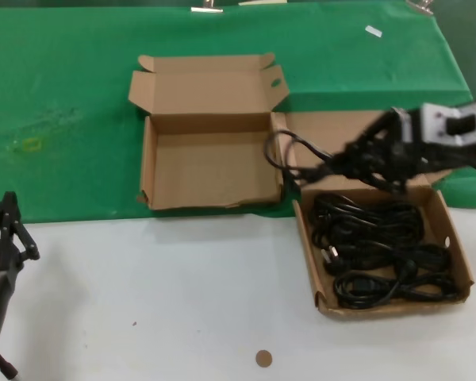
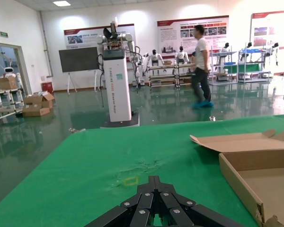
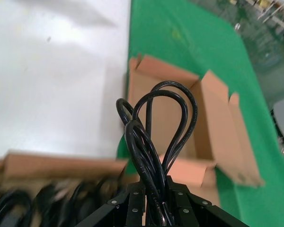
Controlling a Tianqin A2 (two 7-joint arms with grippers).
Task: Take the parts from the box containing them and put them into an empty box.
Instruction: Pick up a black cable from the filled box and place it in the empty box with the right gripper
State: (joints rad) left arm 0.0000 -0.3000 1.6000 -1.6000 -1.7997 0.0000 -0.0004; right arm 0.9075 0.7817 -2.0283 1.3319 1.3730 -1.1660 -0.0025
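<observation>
One looped black rubber cord (image 3: 156, 123) pinched in right end effector (image 3: 156, 208); left end effector (image 2: 154, 208) pressed together.

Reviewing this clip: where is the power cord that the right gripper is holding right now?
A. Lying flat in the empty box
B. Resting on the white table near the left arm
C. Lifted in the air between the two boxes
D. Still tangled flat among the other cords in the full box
C: in the head view the right gripper holds a looped cord up over the gap between the full box and the empty box.
</observation>
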